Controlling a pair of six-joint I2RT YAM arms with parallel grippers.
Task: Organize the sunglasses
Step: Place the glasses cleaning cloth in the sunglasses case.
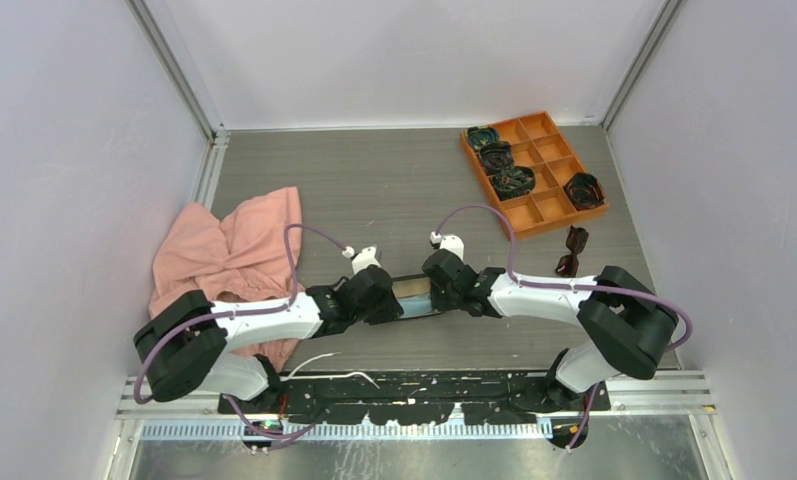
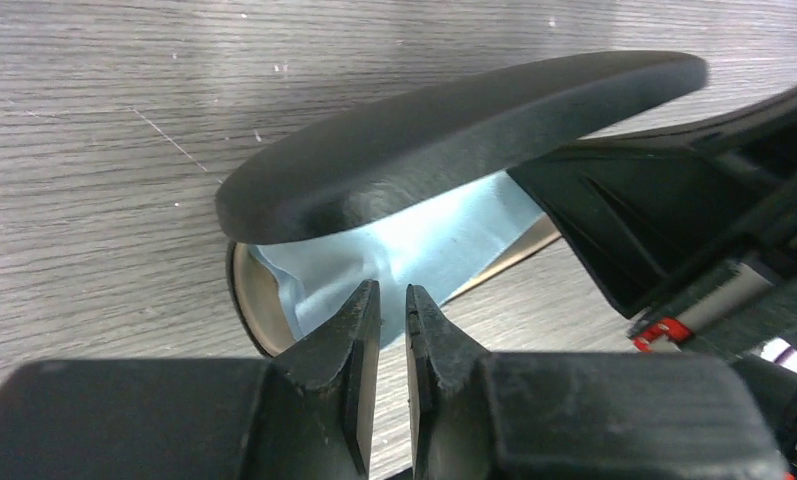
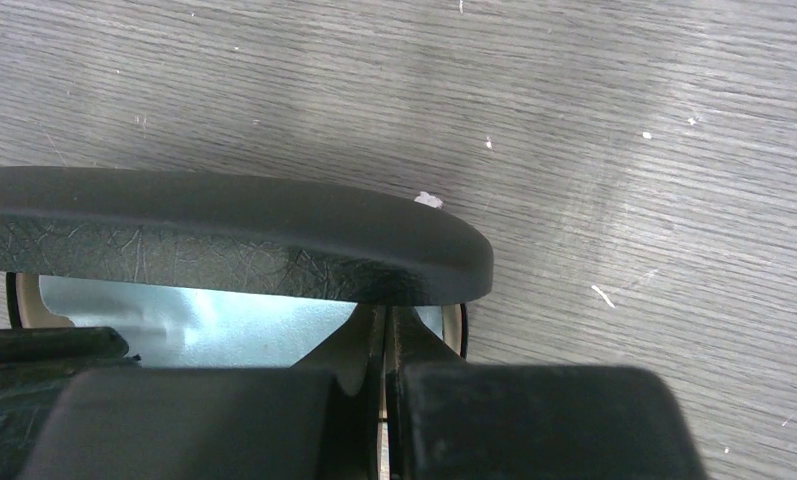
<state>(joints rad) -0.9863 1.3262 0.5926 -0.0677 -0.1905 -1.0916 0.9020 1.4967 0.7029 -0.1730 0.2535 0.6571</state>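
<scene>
Left tool [image 2: 389,300] sits a slit apart at the blue cloth [image 2: 424,240], right tool [image 3: 384,315] pressed together under the case [image 1: 412,294] lid [image 2: 454,130]. Prop that lid wide first; the sunglasses [image 1: 572,252] lie on the counter [image 1: 374,190] toward 3 o'clock.

I see flat, bright overhead light with faint soft shadows on the table [image 1: 374,190], but up close my left end effector [image 2: 392,292] blurs toward its base, the case lid [image 2: 454,130] above it reads dark, and the blue cloth [image 2: 434,240] beyond its tips glares pale.
</scene>
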